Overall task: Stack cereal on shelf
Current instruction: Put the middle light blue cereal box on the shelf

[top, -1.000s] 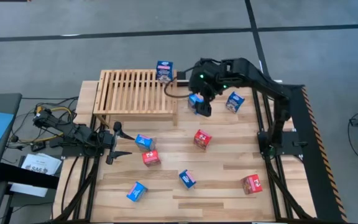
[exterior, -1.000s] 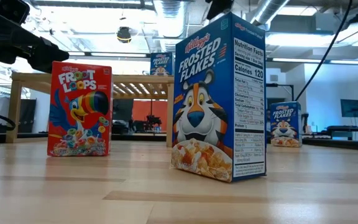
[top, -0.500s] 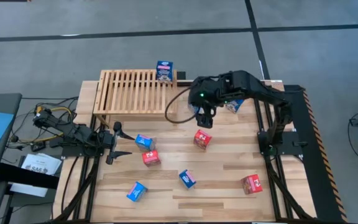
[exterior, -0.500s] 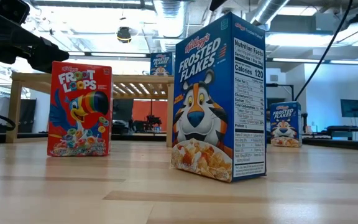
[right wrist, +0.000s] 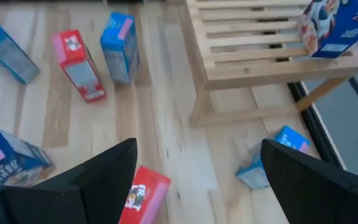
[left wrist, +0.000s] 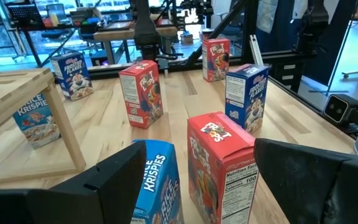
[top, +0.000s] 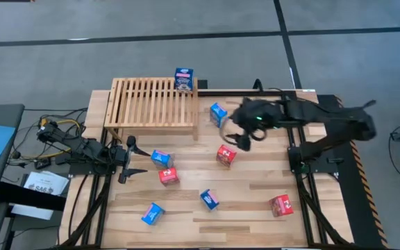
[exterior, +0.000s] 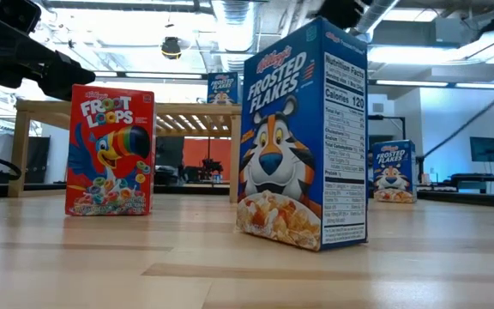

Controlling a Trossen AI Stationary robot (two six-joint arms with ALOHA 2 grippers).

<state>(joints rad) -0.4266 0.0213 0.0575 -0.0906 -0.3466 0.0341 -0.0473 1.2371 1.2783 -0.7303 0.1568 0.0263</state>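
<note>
The light-wood slatted shelf (top: 155, 104) stands at the far left of the table, with one blue cereal box (top: 183, 78) on its far right corner. Another blue box (top: 218, 113) sits on the table by the shelf's right end. My right gripper (top: 239, 139) is open and empty, hovering between that box and a red box (top: 226, 155). In the right wrist view (right wrist: 197, 180) it looks toward the shelf (right wrist: 272, 56). My left gripper (top: 132, 158) is open and empty at the left edge, facing a blue box (left wrist: 157, 180) and a red box (left wrist: 219, 158).
More boxes stand on the plank table: blue (top: 161, 159), red (top: 169, 176), blue (top: 209, 199), blue (top: 153, 213), red (top: 280, 205). My right arm (top: 311, 118) stretches across the table's far right. The low view shows a large blue box (exterior: 303, 133) and a red one (exterior: 110, 150) up close.
My right gripper has left the blue box beside the shelf's right end and gone toward the table's near and right edges. The arm has swung out to the right. The blue box stays on the table by the shelf.
</note>
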